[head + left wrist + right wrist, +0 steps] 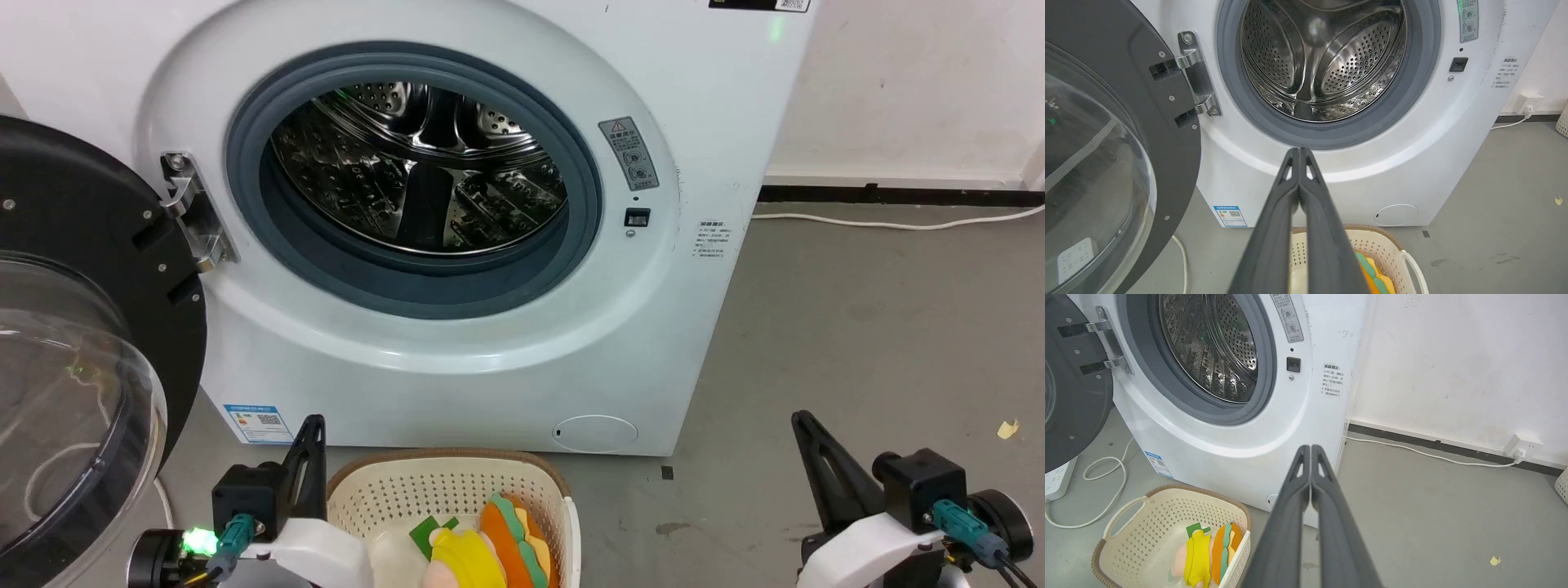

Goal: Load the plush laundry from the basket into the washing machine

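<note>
The white washing machine (457, 245) stands before me with its black-rimmed clear door (73, 384) swung open to the left and its steel drum (420, 163) bare inside. On the floor just in front sits the cream basket (449, 490). In it lie the orange burger toy (518, 539) and the yellow-and-cream toy (461, 559) with a green patch. My left gripper (313, 425) is shut, empty, just left of the basket. My right gripper (800, 420) is shut and empty over bare floor at the right. The basket (1155, 522) and both toys (1208, 551) appear lower left in the right wrist view.
A white cable (1106, 490) loops on the floor left of the washer beside a power strip (1055, 484). Another cable (898, 222) runs along the black skirting to a wall socket (1523, 445). Grey floor (857, 327) opens to the right of the washer.
</note>
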Motion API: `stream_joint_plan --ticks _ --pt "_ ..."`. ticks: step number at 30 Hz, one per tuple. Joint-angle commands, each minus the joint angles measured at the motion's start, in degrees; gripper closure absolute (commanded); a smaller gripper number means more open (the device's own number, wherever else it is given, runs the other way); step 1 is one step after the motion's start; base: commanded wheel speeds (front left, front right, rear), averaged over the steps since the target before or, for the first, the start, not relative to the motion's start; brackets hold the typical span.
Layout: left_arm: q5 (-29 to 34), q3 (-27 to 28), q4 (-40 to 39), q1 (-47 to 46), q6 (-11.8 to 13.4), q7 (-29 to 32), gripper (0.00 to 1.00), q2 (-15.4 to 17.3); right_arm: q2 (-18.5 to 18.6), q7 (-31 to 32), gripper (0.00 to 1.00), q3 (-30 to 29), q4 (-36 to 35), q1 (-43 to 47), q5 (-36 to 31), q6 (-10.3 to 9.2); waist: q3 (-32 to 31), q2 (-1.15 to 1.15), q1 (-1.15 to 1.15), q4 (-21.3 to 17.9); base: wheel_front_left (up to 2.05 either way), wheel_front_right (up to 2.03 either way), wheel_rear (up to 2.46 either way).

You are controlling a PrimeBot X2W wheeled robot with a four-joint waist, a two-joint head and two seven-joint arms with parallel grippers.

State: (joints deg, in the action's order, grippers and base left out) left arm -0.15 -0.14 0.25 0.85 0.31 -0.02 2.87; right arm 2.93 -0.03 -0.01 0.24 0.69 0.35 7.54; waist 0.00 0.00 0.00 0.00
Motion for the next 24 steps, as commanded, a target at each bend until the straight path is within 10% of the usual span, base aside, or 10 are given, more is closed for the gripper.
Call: stream_joint_plan --ticks 1,24 --pt "-0.01 -0.02 0.01 0.02 0.03 -0.02 0.00 0.00 0.00 -0.02 0.00 0.00 0.01 0.01 0.04 0.00 0.00 0.00 0.00 0.00 0.00 0.00 0.00" --pt "-0.76 -1.98 3.19 -2.35 0.60 -2.36 0.00 0.18 -0.01 -2.36 0.00 -0.62 -0.84 -1.56 2.12 -0.01 4.58 0.00 0.00 -1.13 0.00 0.00 0.00"
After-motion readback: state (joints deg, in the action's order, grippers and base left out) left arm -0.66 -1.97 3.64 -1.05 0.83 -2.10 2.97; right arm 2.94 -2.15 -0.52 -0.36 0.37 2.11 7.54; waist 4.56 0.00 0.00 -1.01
